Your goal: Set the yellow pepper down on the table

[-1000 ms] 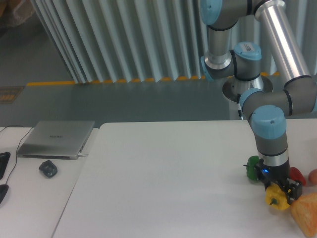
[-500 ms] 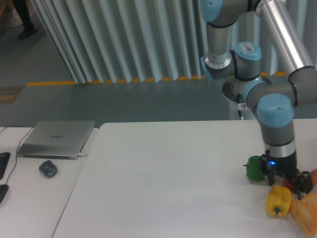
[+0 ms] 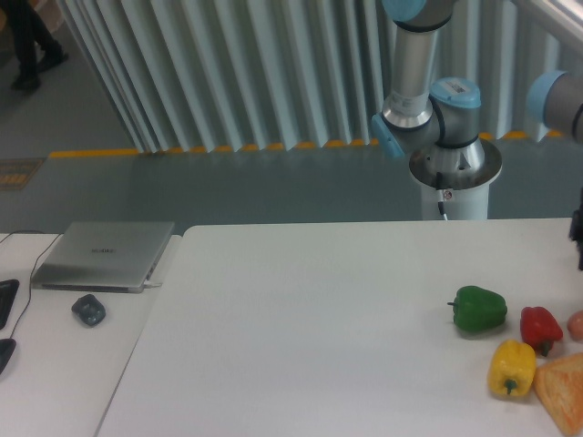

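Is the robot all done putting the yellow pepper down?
It looks done. The yellow pepper sits on the white table, near the green pepper and red pepper, with nothing holding it. The arm is up and away at the right edge; its gripper is mostly out of view. Nothing seems left.

Silver arm (image 3: 409,68), light-blue joint caps, round base.

Gripper (image 3: 578,238) mostly out of frame at right edge, only a dark sliver showing; jaws impossible to judge. Orange item (image 3: 562,391) cut off at bottom-right corner. Pinkish item (image 3: 576,325) clipped by right edge, unidentifiable. Arm (image 3: 428,91) cropped at top.
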`<action>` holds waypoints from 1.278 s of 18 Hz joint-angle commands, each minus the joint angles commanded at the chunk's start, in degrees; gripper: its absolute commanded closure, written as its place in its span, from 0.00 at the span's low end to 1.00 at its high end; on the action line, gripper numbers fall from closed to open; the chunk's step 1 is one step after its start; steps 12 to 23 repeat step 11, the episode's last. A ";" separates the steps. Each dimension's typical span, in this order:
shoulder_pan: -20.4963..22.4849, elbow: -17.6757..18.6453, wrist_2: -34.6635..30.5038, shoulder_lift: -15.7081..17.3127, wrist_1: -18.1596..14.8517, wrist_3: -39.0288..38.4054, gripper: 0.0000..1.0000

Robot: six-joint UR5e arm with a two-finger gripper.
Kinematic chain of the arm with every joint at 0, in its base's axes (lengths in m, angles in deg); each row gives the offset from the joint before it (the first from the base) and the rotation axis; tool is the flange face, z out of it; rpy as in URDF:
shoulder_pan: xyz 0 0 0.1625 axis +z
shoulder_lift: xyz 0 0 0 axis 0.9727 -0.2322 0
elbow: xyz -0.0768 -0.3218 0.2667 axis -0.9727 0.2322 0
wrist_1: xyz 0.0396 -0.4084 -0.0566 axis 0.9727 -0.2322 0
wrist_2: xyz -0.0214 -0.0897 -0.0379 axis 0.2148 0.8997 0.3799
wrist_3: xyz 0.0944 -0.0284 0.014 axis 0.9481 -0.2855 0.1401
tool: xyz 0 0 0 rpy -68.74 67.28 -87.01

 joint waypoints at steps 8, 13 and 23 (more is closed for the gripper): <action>-0.44 0.70 -1.33 -0.79 -0.88 2.30 0.00; -0.44 0.70 -1.33 -0.88 -0.88 2.39 0.00; -0.44 0.70 -1.33 -0.88 -0.88 2.39 0.00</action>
